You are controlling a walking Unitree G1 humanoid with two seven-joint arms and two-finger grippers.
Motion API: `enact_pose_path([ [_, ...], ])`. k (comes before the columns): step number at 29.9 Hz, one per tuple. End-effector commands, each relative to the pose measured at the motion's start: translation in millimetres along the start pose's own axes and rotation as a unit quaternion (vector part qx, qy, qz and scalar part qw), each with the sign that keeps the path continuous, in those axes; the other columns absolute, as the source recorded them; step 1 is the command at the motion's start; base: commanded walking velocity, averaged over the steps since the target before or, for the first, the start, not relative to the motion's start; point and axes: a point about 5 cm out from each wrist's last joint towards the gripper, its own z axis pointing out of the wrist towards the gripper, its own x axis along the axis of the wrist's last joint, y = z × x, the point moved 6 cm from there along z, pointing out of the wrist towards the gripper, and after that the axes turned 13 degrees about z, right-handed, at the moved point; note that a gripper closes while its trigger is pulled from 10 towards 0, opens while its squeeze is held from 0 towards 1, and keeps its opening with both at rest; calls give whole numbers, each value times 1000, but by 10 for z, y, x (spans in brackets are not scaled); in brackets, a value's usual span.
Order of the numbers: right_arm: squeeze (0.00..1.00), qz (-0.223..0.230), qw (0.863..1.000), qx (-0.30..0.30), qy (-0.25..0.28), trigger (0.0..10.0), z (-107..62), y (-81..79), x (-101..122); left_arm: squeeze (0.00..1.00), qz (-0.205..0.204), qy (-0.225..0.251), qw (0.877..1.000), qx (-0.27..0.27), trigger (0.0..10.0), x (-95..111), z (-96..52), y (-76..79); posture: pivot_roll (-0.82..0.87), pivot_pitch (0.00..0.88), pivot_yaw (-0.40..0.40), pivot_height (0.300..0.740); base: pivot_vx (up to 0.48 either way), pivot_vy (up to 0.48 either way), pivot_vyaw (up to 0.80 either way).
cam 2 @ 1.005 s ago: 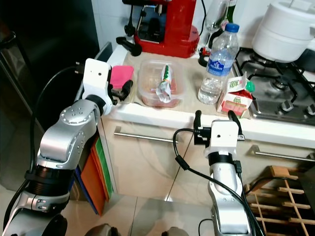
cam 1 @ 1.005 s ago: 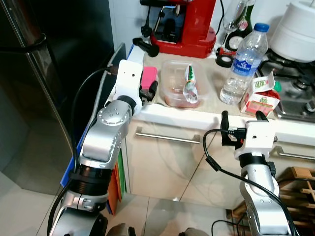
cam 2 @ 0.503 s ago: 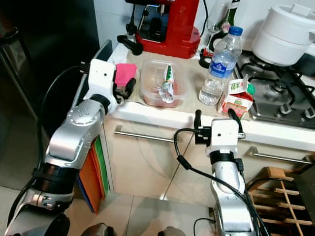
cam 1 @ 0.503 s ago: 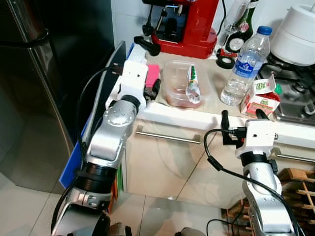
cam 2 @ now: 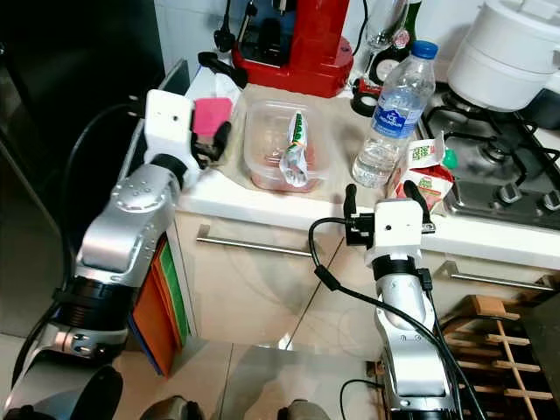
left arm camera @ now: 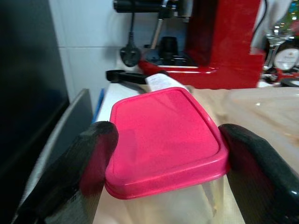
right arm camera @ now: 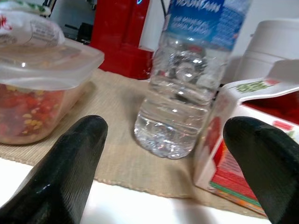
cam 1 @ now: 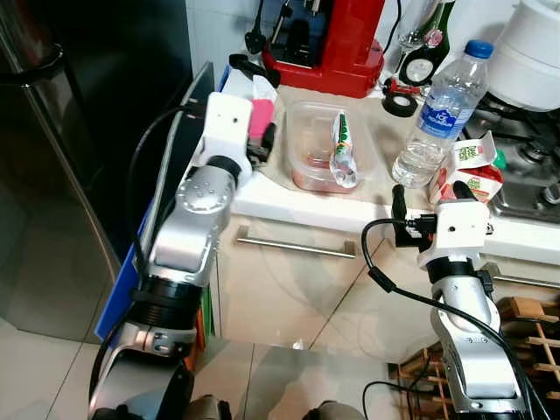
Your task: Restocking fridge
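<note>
The pink-lidded container (left arm camera: pixel 166 140) sits at the counter's (cam 1: pixel 324 210) left end, beside the fridge (cam 1: pixel 79 140). My left gripper (left arm camera: pixel 168 163) grips it, fingers closed on the lid's sides. My right gripper (right arm camera: pixel 166 154) hangs spread wide before the water bottle (right arm camera: pixel 187 93) and carton (right arm camera: pixel 243 140).

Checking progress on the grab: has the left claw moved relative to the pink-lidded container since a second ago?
Barely. The left claw straddles the pink-lidded container much as before; the whole picture shifted, so the camera moved.
</note>
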Motion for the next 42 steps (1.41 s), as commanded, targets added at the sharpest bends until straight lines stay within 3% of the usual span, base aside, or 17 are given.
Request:
enact_pose_path([
  [1, 0, 3, 1000, -7, 4, 10000, 10, 35, 5, 0, -1, 8, 1000, -5, 0, 80, -7, -5, -46, 8, -100, 703, 0, 0, 0],
  [8, 0, 5, 1000, -9, 3, 10000, -1, 33, -11, 0, 1, -7, 1000, 2, 0, -11, -18, -92, -46, 5, -91, 703, 0, 0, 0],
  [10, 0, 4, 1000, -10, 3, 10000, -3, 34, -15, 0, 1, -2, 1000, 6, 0, 16, -14, -116, -45, 4, -89, 703, 0, 0, 0],
  [13, 0, 6, 1000, -12, 2, 10000, -3, 27, -29, 0, 24, 23, 999, 36, 0, 173, 7, -296, -43, 1, -82, 703, 0, 0, 0],
  [17, 0, 7, 1000, -13, 2, 10000, -7, 22, -36, 0, 18, 33, 999, 38, 0, 232, 14, -338, -43, 1, -80, 703, 0, 0, 0],
  [26, 0, 7, 1000, -14, 0, 10000, -30, 24, -56, 0, -3, 100, 995, 20, 0, 545, -8, -289, -43, 4, -78, 703, 0, 0, 0],
  [38, 0, 3, 1000, -13, -5, 10000, -42, 40, -81, 0, -17, 106, 994, -12, 0, 545, -15, -117, -46, 6, -84, 703, 0, 0, 0],
  [39, 0, 3, 1000, -13, -5, 10000, -42, 40, -80, 0, -16, 107, 994, -11, 1882, 557, -15, -121, -47, 6, -84, 703, 0, 0, 0],
  [40, 0, 2, 1000, -13, -5, 10000, -39, 41, -79, 0, -14, 112, 994, -10, 10000, 589, -19, -129, -45, 5, -84, 703, 0, 0, 0],
  [42, 0, 2, 1000, -14, -3, 10000, -31, 38, -70, 0, -22, 128, 992, -5, 10000, 683, -48, -177, -41, 6, -84, 703, 0, 0, 0],
])
